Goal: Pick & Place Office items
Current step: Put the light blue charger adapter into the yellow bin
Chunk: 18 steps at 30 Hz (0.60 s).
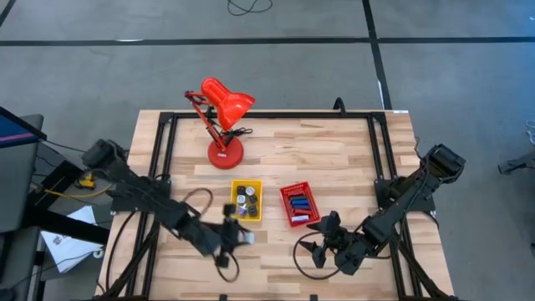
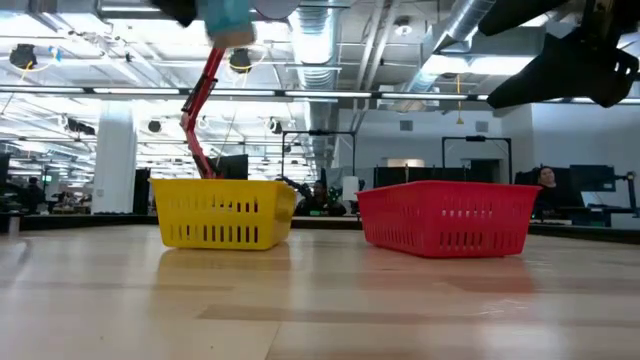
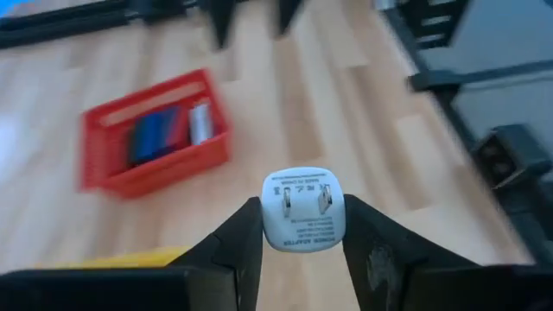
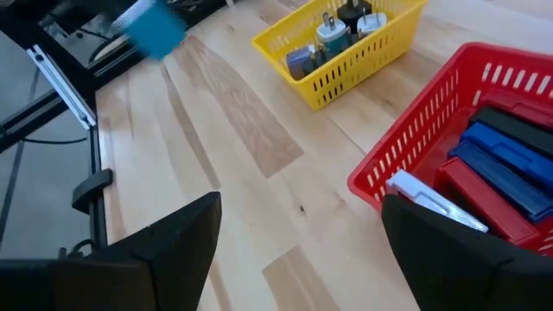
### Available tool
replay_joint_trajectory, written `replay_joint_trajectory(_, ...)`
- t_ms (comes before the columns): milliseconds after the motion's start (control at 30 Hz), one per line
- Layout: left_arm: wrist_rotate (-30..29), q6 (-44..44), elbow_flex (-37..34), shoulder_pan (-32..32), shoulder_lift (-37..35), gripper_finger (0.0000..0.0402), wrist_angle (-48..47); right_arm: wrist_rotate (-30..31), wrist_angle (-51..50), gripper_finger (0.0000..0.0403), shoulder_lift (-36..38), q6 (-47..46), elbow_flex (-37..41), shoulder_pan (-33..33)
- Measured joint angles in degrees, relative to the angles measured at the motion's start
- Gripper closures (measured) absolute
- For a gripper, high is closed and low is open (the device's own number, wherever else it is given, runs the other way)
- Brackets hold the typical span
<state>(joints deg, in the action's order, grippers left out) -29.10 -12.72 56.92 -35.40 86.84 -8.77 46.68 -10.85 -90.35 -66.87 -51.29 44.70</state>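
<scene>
My left gripper (image 1: 241, 236) hovers just in front of the yellow tray's near edge, shut on a white plug adapter (image 3: 302, 210). In the low view the adapter (image 2: 225, 20) shows high above the table. The yellow tray (image 1: 247, 201) holds several black and silvery-white plug pieces (image 4: 346, 22). In the red tray (image 1: 298, 204) lie flat blue and red rectangles (image 4: 497, 155) and one whitish piece (image 4: 428, 199). My right gripper (image 4: 302, 203) is open and holds nothing; it hangs near the red tray's near right corner (image 1: 322, 242). My left gripper pinches the white adapter between its two fingers (image 3: 242, 233), one on each opposite side of the body (image 3: 272, 226). The face with the two metal prongs (image 3: 304, 200) points back at the wrist camera. The adapter is lifted clear of the table.
A big red desk lamp (image 1: 221, 117) stands behind the trays at the table's far side. A black frame (image 1: 167, 125) runs along the table's left, far and right edges. Bare wood (image 1: 276, 267) lies between the two grippers at the near edge.
</scene>
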Motion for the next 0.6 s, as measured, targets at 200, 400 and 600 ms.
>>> replay_joint_trajectory(200, -3.21, -2.52, -11.34, 7.02, -9.78, 0.0277, 3.95, 0.13, 0.12, 0.0091, 0.00, 2.81, 0.00, -1.19)
replay_joint_trajectory(400, 2.05, 0.71, -17.50, 16.61, -10.72, 0.0275, 10.54, 0.13, 0.16, 0.0091, 0.00, 3.84, 0.00, -3.27)
replay_joint_trajectory(600, 4.40, 3.77, -20.14, 21.04, -8.95, 0.0275, 18.27, 0.12, 0.41, 0.0091, 0.00, 6.01, 0.00, -5.20)
